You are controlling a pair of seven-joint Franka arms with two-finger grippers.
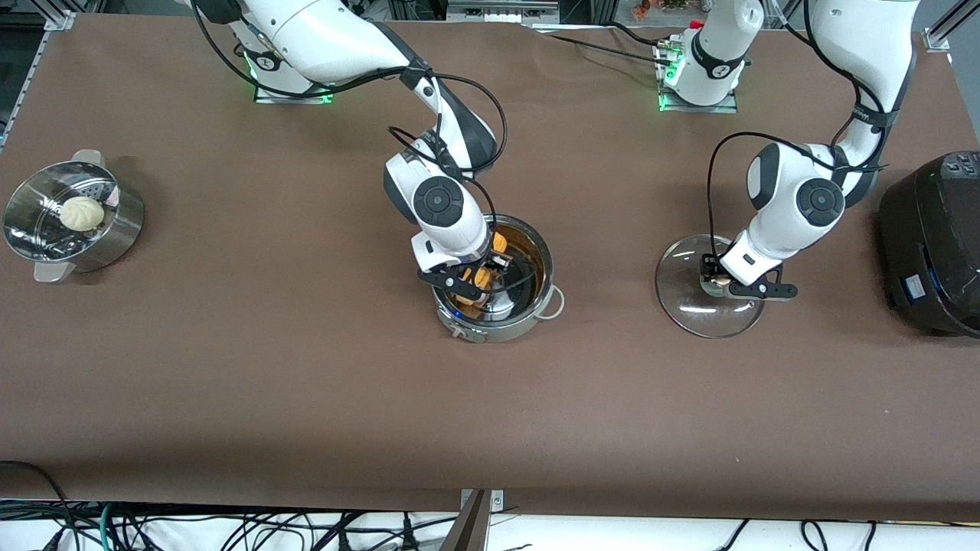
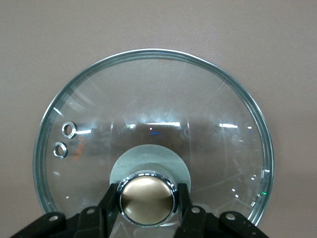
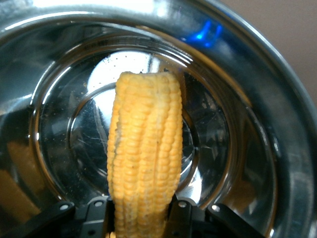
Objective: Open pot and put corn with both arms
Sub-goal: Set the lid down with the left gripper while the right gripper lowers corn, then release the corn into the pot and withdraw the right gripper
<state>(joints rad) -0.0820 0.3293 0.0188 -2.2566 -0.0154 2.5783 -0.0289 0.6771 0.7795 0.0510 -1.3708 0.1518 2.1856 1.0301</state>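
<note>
Steamer bowl (image 1: 73, 218), cooker (image 1: 930, 241) at table ends

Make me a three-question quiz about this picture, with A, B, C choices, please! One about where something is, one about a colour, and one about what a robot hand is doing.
1. Where is the glass lid?
A. On the pot
B. Flat on the table, beside the pot toward the left arm's end
C. In the steamer bowl

2. What colour is the lid's knob?
A. Tan
B. Red
C. Blue

3. What is the right gripper doing?
A. Resting open on the table
B. Holding the bun
C. Holding the corn inside the pot

Answers:
1 B, the lid lies on the brown table while the pot stands open.
2 A, the left wrist view shows it tan.
3 C, the fingers clamp the cob above the pot's floor.
</note>
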